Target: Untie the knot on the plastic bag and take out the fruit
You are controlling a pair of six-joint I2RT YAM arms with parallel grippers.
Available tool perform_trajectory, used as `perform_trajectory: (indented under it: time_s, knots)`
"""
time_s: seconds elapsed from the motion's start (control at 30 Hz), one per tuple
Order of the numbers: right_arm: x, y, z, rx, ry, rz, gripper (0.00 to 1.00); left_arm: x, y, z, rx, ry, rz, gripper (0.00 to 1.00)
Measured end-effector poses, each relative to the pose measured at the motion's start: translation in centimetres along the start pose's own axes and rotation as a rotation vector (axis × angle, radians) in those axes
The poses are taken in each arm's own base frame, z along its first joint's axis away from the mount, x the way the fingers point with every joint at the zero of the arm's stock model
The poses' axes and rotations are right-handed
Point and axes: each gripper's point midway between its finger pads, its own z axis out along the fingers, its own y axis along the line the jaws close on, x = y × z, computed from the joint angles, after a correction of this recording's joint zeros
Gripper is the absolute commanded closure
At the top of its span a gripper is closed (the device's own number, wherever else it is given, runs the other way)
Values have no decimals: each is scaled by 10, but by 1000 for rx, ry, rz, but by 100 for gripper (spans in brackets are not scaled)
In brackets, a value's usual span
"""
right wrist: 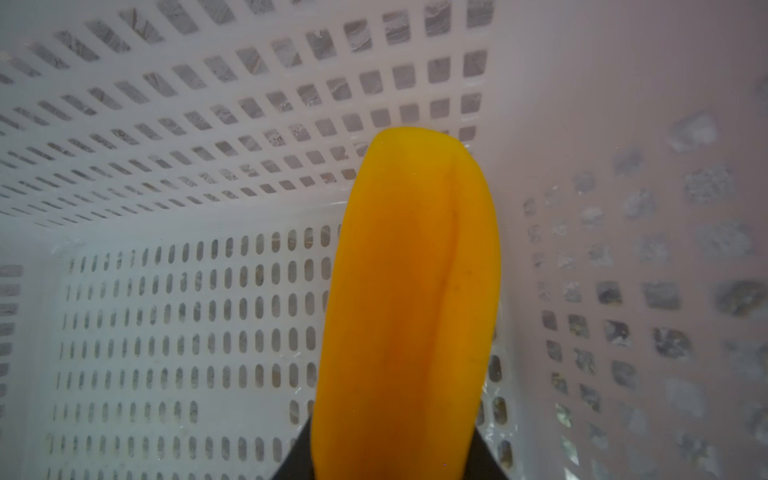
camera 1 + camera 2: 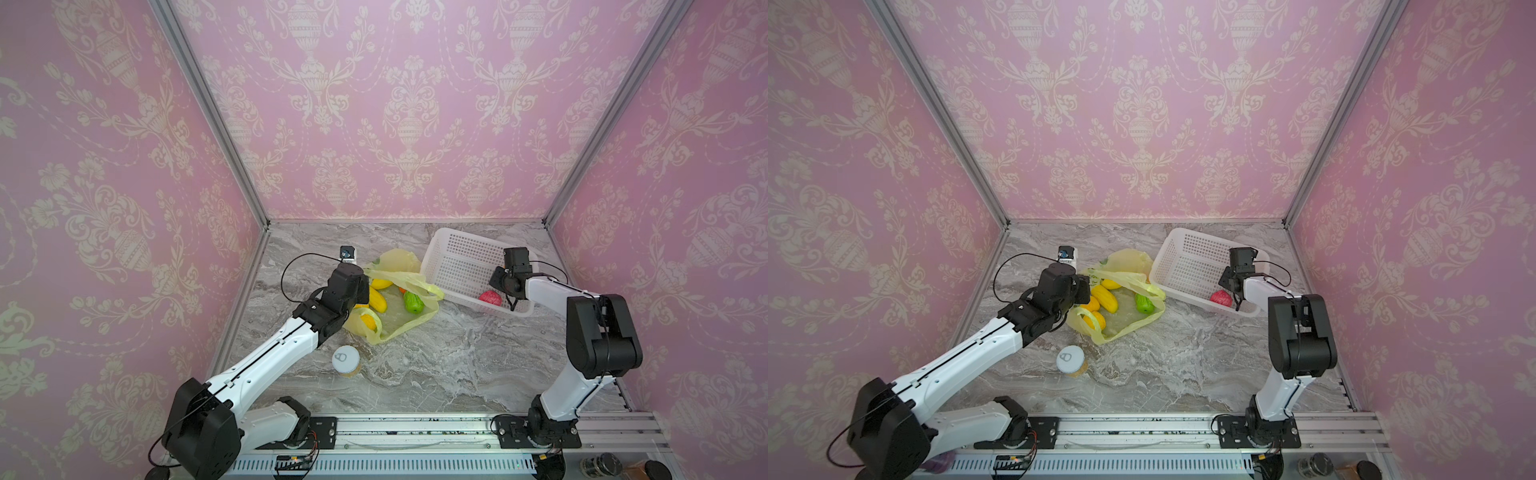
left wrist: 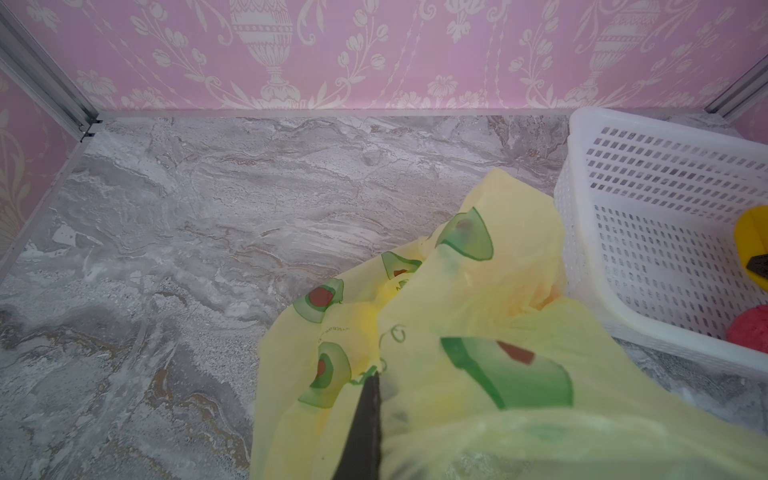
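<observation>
The yellow-green plastic bag (image 2: 401, 320) lies open on the marble top in both top views, and its knot does not show. Inside it are yellow fruit (image 2: 379, 300), a bumpy green one (image 2: 413, 303) and another yellow one (image 2: 370, 322). My left gripper (image 2: 366, 286) is shut on the bag's film (image 3: 478, 299) at the bag's left edge; one dark finger (image 3: 368, 415) shows against the film. Over in the basket, my right gripper (image 2: 500, 286) is shut on an orange-yellow fruit (image 1: 409, 291). A pink-red fruit (image 2: 489, 297) lies on the basket floor beside it.
The white perforated basket (image 2: 457, 257) stands at the back right, touching the bag's right side. A round can with a white pull-tab lid (image 2: 345, 360) stands in front of the bag, close to my left forearm. Pink walls close in on three sides.
</observation>
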Motion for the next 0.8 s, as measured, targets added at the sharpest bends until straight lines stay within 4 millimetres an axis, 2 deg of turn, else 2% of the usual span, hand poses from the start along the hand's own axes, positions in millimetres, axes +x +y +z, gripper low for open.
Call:
perform_trajectory:
  time_s: [0.17,0.3,0.33,0.47,0.63,0.7,0.8]
  knots:
    - [-3,-3,1,-6,1,32,45,-1,2,-3,6,-33,-20,100]
    - [-7,-2,1,-20,-19,51,22,8,9,4,-29,-32,-16,100]
    - [-6,-2,2,-22,-22,53,19,11,10,6,-39,-28,-13,100]
    - [1,-8,0,-15,-30,67,15,17,12,17,-66,-15,3,100]
    - [3,-22,-22,-8,-134,109,2,29,13,32,-96,28,49,100]
    - [0,-29,-32,-7,-188,132,1,28,14,32,-96,13,62,100]
    - [-7,-28,-33,-10,-217,141,1,28,21,34,-121,-30,79,100]
